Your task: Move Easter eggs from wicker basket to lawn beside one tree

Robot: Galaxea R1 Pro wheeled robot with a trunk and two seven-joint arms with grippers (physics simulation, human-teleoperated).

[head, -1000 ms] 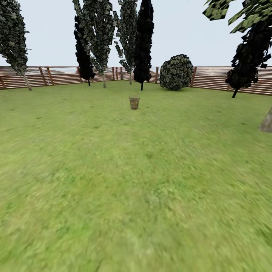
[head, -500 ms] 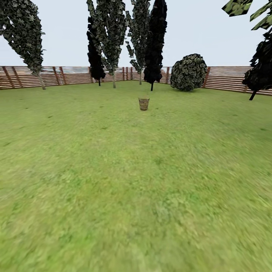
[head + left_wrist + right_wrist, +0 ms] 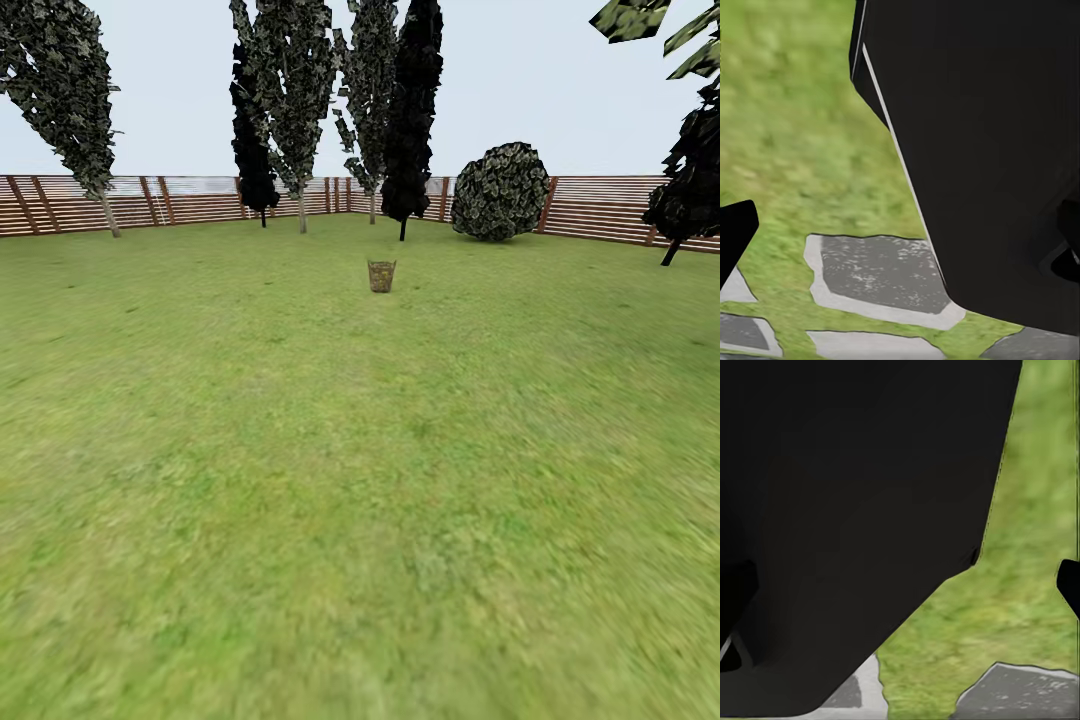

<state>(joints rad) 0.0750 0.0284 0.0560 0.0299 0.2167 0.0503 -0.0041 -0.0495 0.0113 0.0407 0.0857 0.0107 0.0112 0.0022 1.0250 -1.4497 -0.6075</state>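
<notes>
The wicker basket (image 3: 381,276) stands small and far off on the lawn (image 3: 360,480), straight ahead near the middle of the head view. It is too distant to make out the Easter eggs in it. Blocky green leaves (image 3: 640,20) reach in at the upper right, and the thick trunk of that tree is out of view. In the left wrist view my left gripper (image 3: 904,240) shows dark fingertips (image 3: 735,240) at the picture's edges, spread apart with nothing between them. My right gripper (image 3: 900,585) looks the same, with one fingertip (image 3: 1069,585) over grass.
A brown slatted fence (image 3: 200,200) closes the far side of the garden. Dark narrow trees (image 3: 410,110), thin-trunked trees (image 3: 75,110) and a round bush (image 3: 500,190) stand along it. Grey paving stones (image 3: 877,274) lie in the grass beside my black body (image 3: 982,150).
The head view swung left during the first half second, so the basket sits further right and a thick trunk at the right edge left the picture. Since then nothing has visibly changed.
</notes>
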